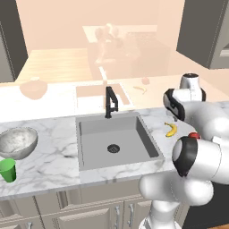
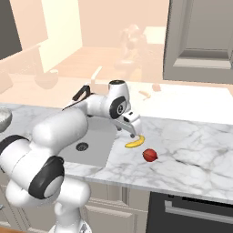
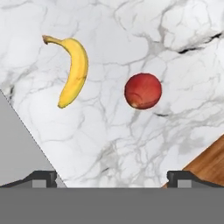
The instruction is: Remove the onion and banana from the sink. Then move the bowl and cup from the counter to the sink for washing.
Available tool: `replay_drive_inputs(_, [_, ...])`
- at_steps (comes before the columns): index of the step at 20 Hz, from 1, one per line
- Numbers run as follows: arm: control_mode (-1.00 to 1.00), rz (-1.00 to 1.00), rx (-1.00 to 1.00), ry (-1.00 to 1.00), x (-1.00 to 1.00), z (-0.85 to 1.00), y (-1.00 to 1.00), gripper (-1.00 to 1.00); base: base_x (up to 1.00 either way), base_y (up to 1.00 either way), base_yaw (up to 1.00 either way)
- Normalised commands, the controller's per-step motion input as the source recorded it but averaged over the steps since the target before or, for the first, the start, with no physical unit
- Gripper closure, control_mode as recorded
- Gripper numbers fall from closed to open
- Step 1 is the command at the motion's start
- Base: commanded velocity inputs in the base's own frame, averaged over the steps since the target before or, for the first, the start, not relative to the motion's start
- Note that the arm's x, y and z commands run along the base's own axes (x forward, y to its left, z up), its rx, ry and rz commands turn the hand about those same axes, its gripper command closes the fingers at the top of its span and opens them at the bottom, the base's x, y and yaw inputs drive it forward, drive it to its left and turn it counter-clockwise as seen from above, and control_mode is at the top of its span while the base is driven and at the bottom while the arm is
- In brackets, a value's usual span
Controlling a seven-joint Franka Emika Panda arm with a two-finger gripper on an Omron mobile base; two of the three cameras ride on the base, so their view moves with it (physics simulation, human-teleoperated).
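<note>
One curved yellow banana (image 3: 73,70) and one glossy round red onion (image 3: 143,91) lie apart on the veined white marble counter (image 3: 131,144), upper middle of the hand view. One speckled grey bowl (image 1: 17,142) and one green tapered cup (image 1: 7,170) sit at far left, cup cut off. The grey rectangular sink (image 1: 117,143) lies between. The pincer (image 2: 134,135) hangs open, holding nothing.

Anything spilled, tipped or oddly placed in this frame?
Nothing stands out. The banana and onion lie apart on the counter right of the sink; the bowl and cup stand upright.
</note>
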Motion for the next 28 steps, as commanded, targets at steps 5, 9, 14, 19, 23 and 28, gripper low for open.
replay_drive_inputs(5, [-1.0,0.16,-0.01,-0.06,-0.05,0.1,0.29,-1.0,0.0,0.0,0.0])
replay_drive_inputs(9, [-1.0,0.16,0.0,-0.03,-0.05,0.09,0.28,-1.0,0.0,0.0,0.0])
replay_drive_inputs(14, [-1.0,0.16,0.0,0.0,-0.05,0.08,0.27,-1.0,0.0,0.0,0.0])
replay_drive_inputs(19, [-1.0,0.17,0.0,0.0,-0.02,0.1,0.28,-1.0,0.0,0.0,0.0])
replay_drive_inputs(23, [-1.0,0.15,0.0,0.0,-0.06,0.08,0.29,-1.0,0.0,0.0,0.0])
replay_drive_inputs(28, [-1.0,0.14,0.0,0.0,-0.06,0.09,0.29,-1.0,0.0,0.0,0.0])
